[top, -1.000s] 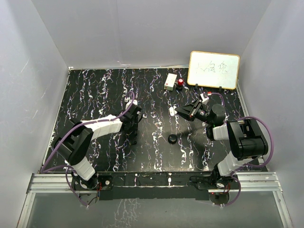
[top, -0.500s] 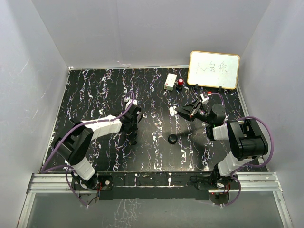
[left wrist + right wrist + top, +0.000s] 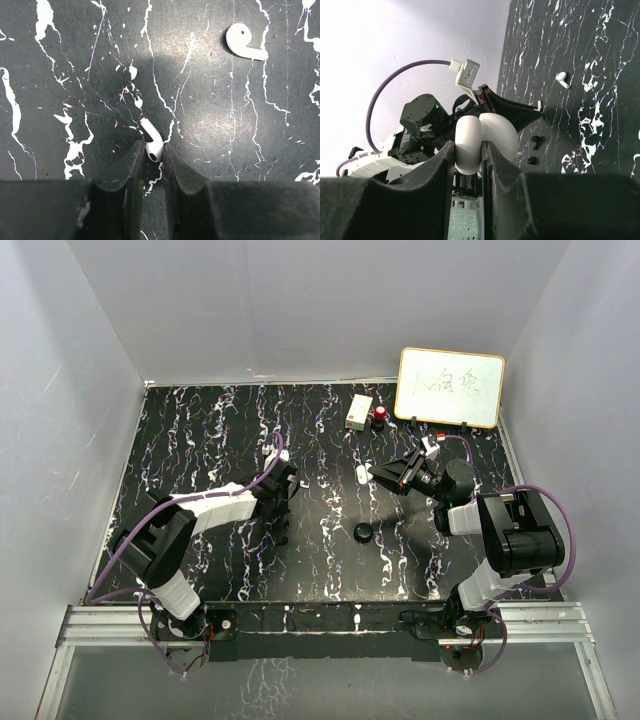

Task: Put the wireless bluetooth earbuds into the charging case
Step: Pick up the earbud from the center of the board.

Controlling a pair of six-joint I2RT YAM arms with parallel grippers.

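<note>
Nothing has been moved just now. One white earbud (image 3: pixel 150 137), low in the middle, is squeezed by the left pincer (image 3: pixel 154 147). The charging case (image 3: pixel 495 135) is gripped by the right pincer (image 3: pixel 468 146). Lifting seems not started.

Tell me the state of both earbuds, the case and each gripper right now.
left gripper: shut on pinched earbud
pinched earbud: gripped by its head, stem sticking out
loose earbud: lying free, untouched
right gripper: shut on charging case
charging case: clamped; open or closed, cannot tell
</note>
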